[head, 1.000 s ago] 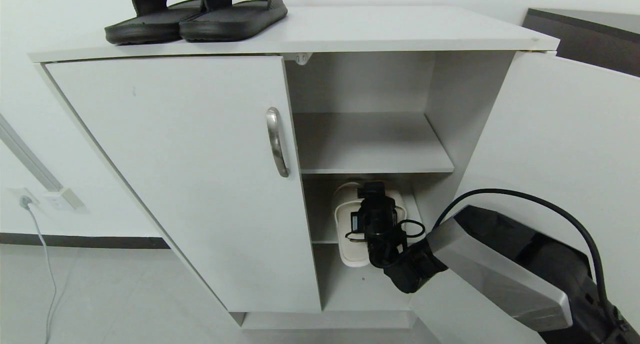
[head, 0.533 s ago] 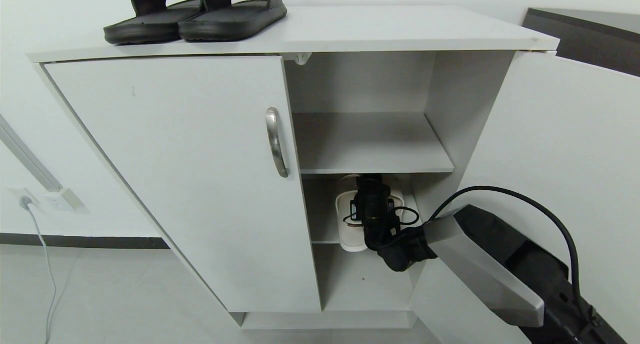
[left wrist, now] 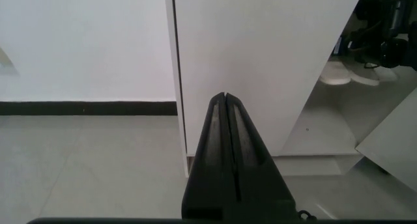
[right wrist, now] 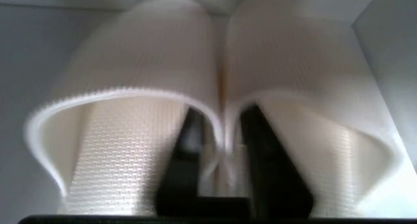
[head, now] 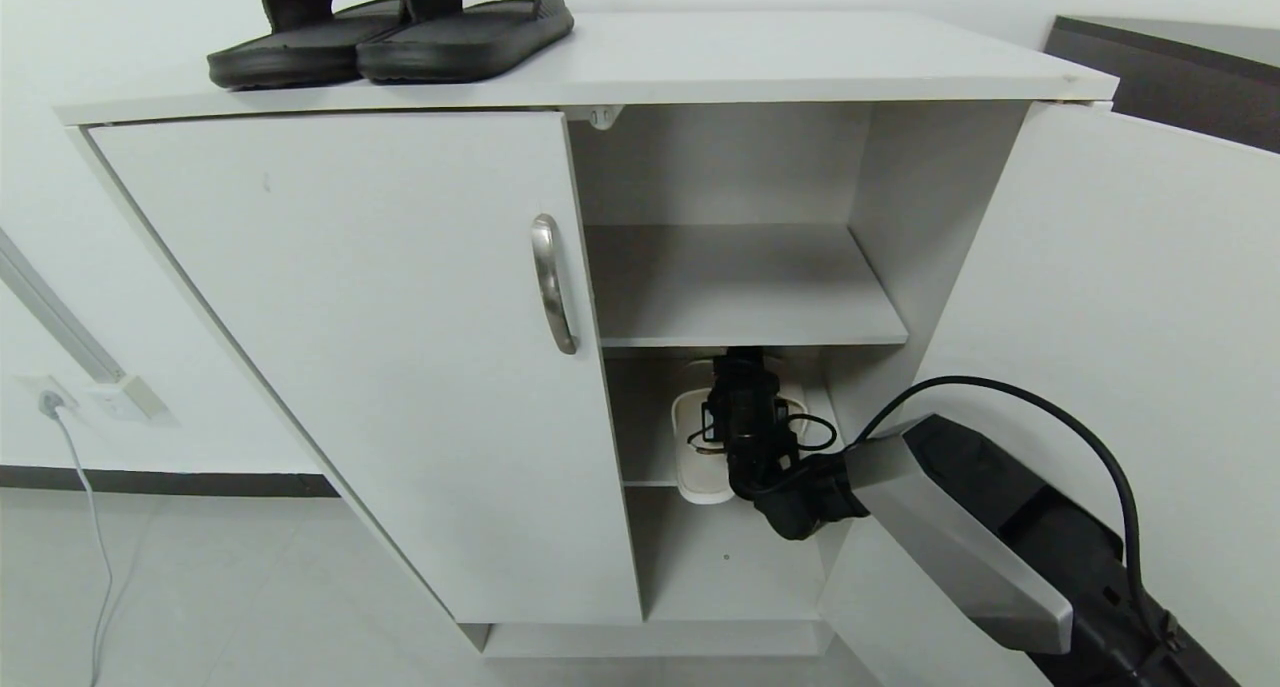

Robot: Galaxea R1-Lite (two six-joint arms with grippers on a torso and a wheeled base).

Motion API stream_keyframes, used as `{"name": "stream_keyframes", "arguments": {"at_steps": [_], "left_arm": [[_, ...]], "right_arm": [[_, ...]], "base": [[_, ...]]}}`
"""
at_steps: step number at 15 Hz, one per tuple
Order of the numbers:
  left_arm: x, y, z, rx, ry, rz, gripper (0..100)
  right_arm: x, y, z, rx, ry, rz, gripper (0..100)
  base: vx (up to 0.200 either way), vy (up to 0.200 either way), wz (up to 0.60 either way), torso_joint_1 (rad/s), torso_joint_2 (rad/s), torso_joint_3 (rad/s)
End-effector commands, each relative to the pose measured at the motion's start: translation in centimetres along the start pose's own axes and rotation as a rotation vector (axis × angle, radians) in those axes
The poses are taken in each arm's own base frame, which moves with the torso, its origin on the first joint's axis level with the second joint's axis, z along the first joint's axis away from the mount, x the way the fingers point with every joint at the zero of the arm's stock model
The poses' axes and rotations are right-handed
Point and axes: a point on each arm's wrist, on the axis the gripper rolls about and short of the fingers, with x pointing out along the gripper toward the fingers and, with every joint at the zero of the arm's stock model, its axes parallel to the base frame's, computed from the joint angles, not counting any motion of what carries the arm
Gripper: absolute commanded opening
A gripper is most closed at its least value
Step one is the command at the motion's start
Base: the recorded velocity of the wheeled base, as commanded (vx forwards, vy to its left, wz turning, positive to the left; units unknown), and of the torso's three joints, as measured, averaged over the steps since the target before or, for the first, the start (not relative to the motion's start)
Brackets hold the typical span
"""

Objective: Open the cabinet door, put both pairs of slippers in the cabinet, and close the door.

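Note:
A white cabinet [head: 700, 62] stands with its right door [head: 1130, 297] swung open and its left door [head: 350, 347] closed. The pair of black slippers [head: 390, 27] lies on the cabinet top at the left. My right gripper [head: 735, 387] is inside the lower compartment, letting go of the pair of white slippers [head: 695, 467] resting on the lower shelf. In the right wrist view the right gripper [right wrist: 221, 126] opens around the inner strap edges of the white slippers [right wrist: 130, 87]. My left gripper [left wrist: 225, 100] is shut and empty, low in front of the closed left door.
The middle shelf [head: 740, 287] above the right arm is bare. The left door carries a metal handle [head: 553, 282]. A wall socket with a cable [head: 50, 402] is at the far left. A dark piece of furniture [head: 1170, 67] stands behind the open door.
My right arm has pushed deeper into the lower compartment, carrying the white slippers farther back on the shelf. The black slippers and the doors have not moved.

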Motion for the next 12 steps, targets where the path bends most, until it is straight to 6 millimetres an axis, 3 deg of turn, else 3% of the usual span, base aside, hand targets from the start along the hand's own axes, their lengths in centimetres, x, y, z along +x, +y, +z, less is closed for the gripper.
{"name": "stream_keyframes", "arguments": {"at_steps": [1,5,12], "left_arm": [[0.0,0.0,0.0,-0.001,0.001,0.001,0],[0.0,0.0,0.0,-0.001,0.001,-0.001,0],[0.0,0.0,0.0,0.002,0.001,-0.001,0]], "right_arm": [[0.0,0.0,-0.2,-0.003,0.004,0.001,100],[-0.6,-0.2,-0.5,-0.004,0.008,-0.005,100],[-5.2,-0.8,0.6,-0.022,0.021,0.004,100]], "base": [[0.000,0.000,0.00,0.000,0.00,0.000],[0.000,0.000,0.00,0.000,0.00,0.000],[0.000,0.000,0.00,0.000,0.00,0.000]]}}
